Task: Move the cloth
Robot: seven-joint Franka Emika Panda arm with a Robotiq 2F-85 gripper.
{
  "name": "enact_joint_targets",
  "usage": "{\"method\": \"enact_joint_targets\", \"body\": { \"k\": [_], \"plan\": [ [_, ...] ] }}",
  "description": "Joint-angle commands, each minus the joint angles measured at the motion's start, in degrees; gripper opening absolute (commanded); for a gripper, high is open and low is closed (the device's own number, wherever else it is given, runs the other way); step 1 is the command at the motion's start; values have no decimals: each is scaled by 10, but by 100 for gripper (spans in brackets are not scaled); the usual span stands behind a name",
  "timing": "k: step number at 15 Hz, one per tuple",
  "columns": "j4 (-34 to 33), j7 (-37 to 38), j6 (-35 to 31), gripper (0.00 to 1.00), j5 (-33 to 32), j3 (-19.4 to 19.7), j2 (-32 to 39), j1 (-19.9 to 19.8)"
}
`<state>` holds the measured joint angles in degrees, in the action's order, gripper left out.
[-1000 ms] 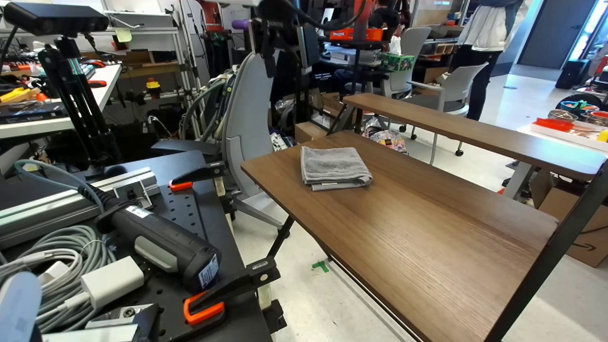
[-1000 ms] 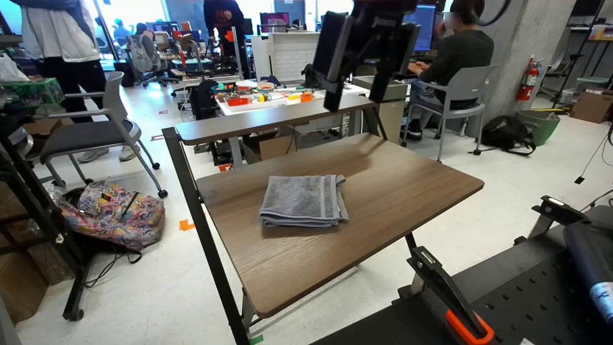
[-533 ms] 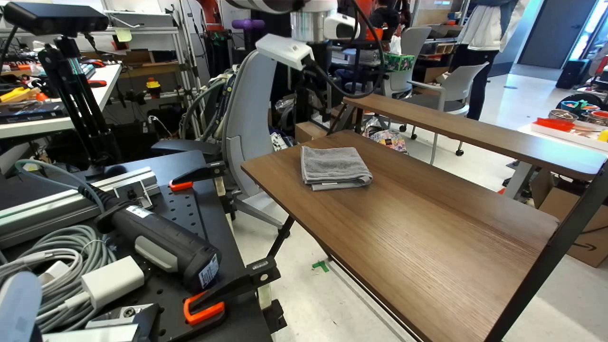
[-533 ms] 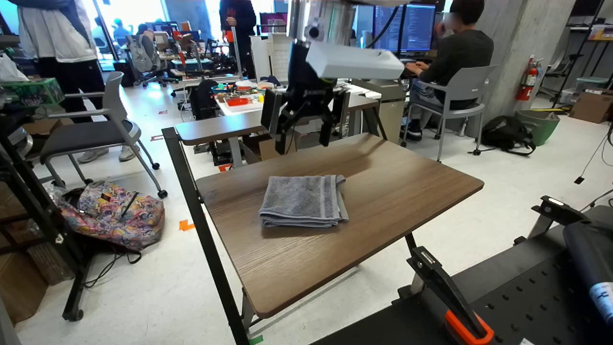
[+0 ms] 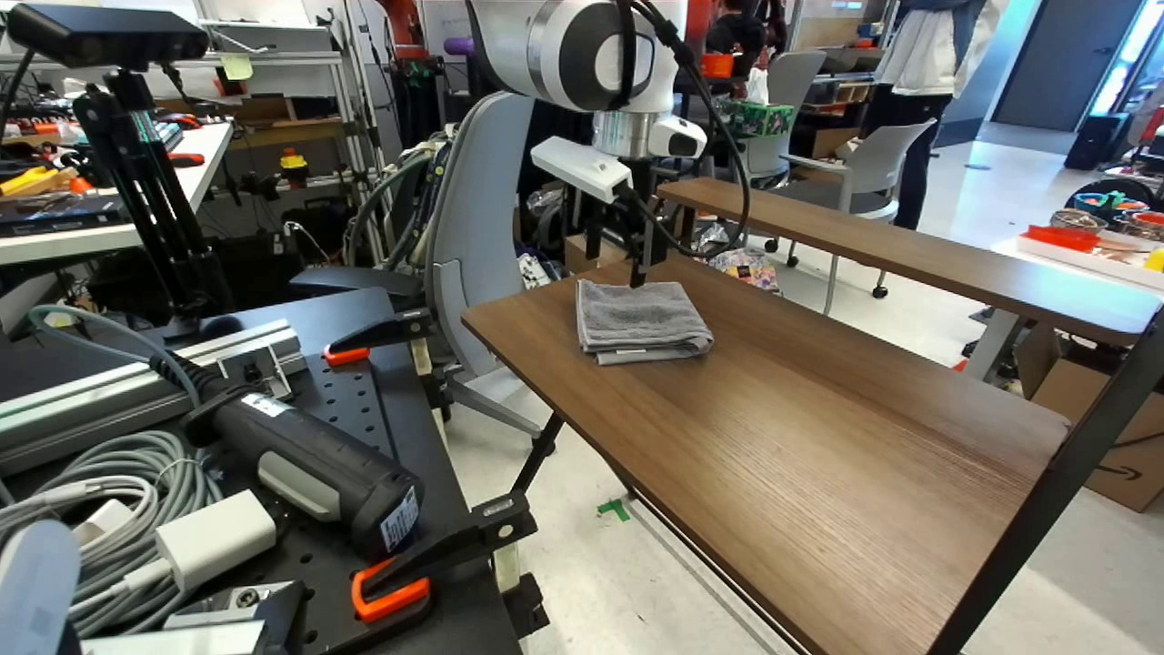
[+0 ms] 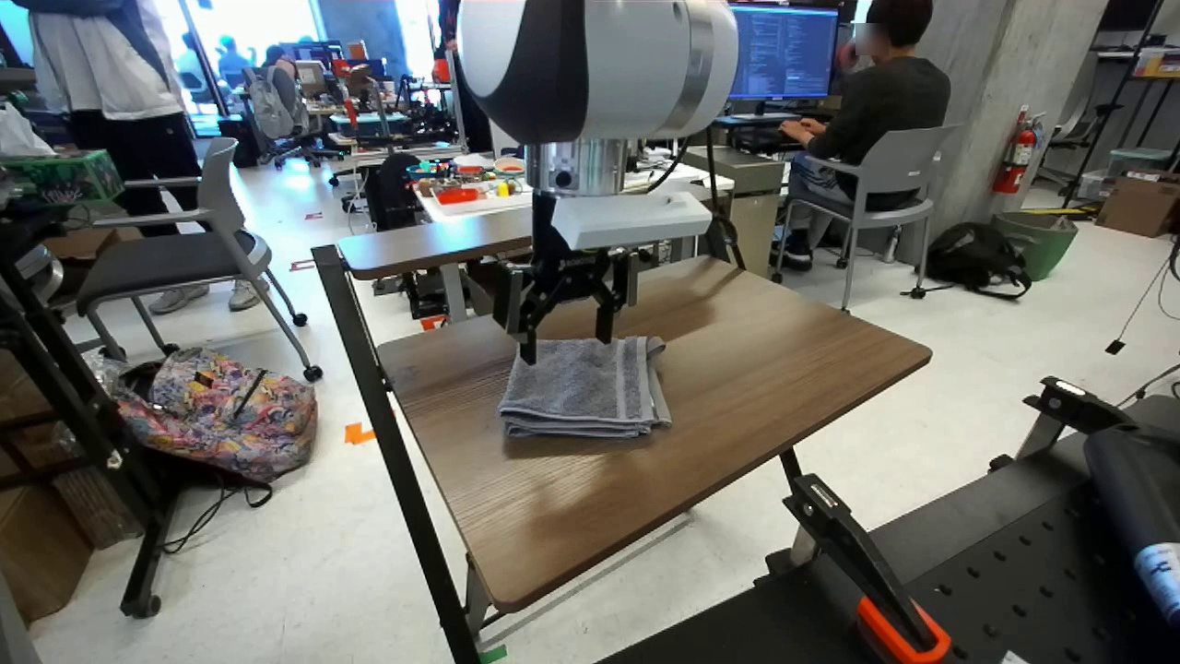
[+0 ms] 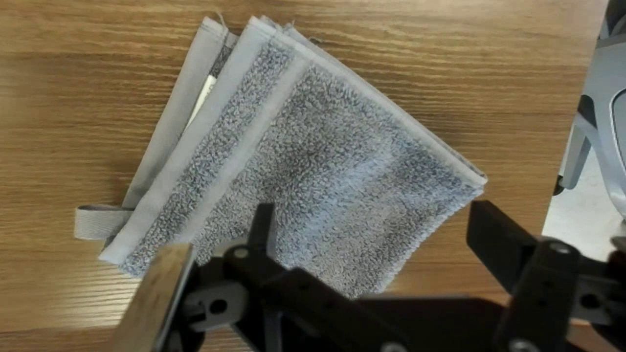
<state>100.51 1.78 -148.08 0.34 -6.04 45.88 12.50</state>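
Note:
The folded grey cloth (image 5: 641, 318) lies flat on the brown wooden table (image 5: 818, 455). It also shows in an exterior view (image 6: 581, 392) and in the wrist view (image 7: 332, 156), where a pale stripe, hemmed edges and a small loop are visible. My gripper (image 6: 566, 344) points down, its fingers spread wide, just above the far part of the cloth; it also shows in an exterior view (image 5: 616, 266). In the wrist view the gripper (image 7: 373, 211) has one finger over the cloth and one beyond its edge, over bare wood. Nothing is between the fingers.
A raised wooden shelf (image 5: 891, 246) runs along one side of the table, also visible in an exterior view (image 6: 442, 243). A black metal leg (image 6: 387, 443) rises at the table's end. A grey office chair (image 5: 482, 218) and a black bench (image 5: 364, 400) with orange clamps stand beside the table.
The arm has come down into view, and my gripper has lowered from high above the table to just over the cloth, fingers still spread. The cloth has not moved.

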Motion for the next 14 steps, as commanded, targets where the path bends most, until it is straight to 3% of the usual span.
{"method": "enact_joint_targets", "body": {
  "k": [1,14],
  "plan": [
    [-93,13,34,100,-10,6,61,12],
    [-258,15,132,100,-8,21,184,2]
  ]
}}
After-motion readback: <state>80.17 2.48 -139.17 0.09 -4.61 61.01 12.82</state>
